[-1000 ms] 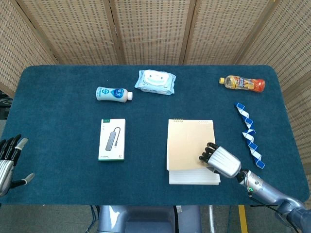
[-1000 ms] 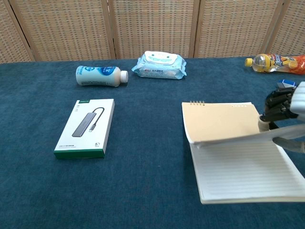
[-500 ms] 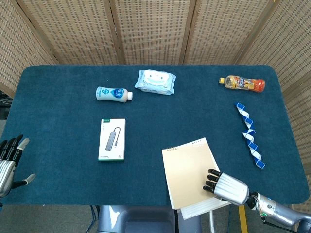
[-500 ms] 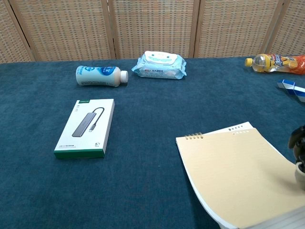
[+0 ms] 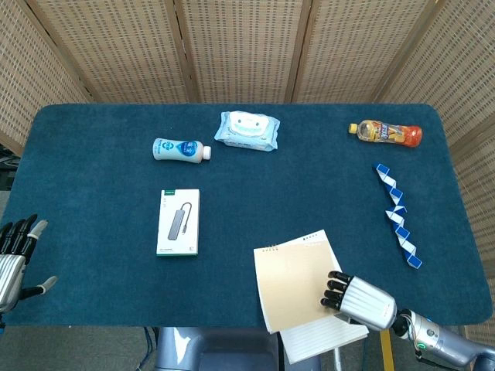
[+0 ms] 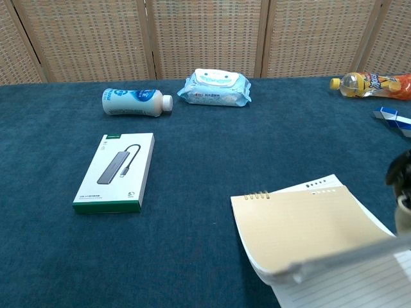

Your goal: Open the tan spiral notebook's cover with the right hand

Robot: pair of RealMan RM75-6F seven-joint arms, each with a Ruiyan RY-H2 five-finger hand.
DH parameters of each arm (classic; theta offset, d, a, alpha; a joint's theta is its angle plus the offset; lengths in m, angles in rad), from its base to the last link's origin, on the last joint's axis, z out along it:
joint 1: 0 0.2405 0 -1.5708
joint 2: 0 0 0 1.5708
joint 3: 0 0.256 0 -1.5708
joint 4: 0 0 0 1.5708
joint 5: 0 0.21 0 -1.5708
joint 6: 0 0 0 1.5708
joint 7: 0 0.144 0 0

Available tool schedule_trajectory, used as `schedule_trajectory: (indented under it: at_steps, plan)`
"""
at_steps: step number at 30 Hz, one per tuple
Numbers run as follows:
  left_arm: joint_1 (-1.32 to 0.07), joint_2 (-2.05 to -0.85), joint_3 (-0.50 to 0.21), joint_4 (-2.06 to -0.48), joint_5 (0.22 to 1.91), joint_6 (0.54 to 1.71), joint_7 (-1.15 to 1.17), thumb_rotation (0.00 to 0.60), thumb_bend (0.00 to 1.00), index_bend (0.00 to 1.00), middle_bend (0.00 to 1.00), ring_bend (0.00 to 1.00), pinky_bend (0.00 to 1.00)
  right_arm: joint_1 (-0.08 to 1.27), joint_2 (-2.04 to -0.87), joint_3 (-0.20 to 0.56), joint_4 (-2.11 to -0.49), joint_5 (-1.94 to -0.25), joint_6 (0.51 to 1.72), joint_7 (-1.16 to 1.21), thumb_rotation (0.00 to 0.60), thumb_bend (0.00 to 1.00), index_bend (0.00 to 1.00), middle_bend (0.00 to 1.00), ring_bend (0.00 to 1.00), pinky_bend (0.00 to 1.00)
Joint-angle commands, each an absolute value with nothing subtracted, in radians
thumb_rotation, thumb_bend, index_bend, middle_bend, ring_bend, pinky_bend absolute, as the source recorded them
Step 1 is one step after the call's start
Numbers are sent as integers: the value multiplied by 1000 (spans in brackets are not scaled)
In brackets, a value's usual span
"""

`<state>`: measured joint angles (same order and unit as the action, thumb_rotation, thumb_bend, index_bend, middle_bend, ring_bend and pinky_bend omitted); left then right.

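The tan spiral notebook [image 5: 294,280] lies skewed at the table's near edge, its spiral end towards the far side. My right hand [image 5: 354,298] grips the cover's right edge, fingers lying on the tan face. In the chest view the cover [image 6: 300,226] is tilted up off the lined white pages [image 6: 359,285], and only dark fingertips of the right hand [image 6: 401,176] show at the frame's right edge. The white pages [image 5: 323,341] stick out past the table's front edge. My left hand [image 5: 14,259] hangs beside the table's left front corner, fingers apart and holding nothing.
A white and green adapter box [image 5: 179,222] lies left of the notebook. Further back are a small white bottle [image 5: 181,150] on its side, a wipes pack [image 5: 247,130] and an orange drink bottle [image 5: 384,133]. A blue and white twist puzzle [image 5: 398,214] runs along the right side.
The notebook slid from mid-table to the near edge and turned a little. The cover, raised a second ago and flat half a second ago, is lifted again, showing lined pages.
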<state>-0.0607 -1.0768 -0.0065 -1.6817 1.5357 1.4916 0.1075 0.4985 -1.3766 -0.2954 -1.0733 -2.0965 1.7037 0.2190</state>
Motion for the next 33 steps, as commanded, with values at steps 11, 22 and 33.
schedule_trajectory:
  at_steps: [11, 22, 33]
  plan:
    - [-90, -1065, -34, -1689, 1462, 1430, 92, 600, 0, 0, 0, 0, 0, 753, -1251, 39, -1429, -1534, 1101, 214, 600, 595, 675, 622, 479, 332]
    - [-131, -1065, -73, -1686, 1351, 1349, 102, 600, 0, 0, 0, 0, 0, 920, -1350, 221, -1269, -1041, 716, 19, 600, 593, 675, 622, 479, 333]
    - [-170, -1068, -108, -1667, 1234, 1270, 113, 600, 0, 0, 0, 0, 0, 1089, -1545, 260, -984, -692, 553, -147, 600, 109, 309, 220, 162, 255]
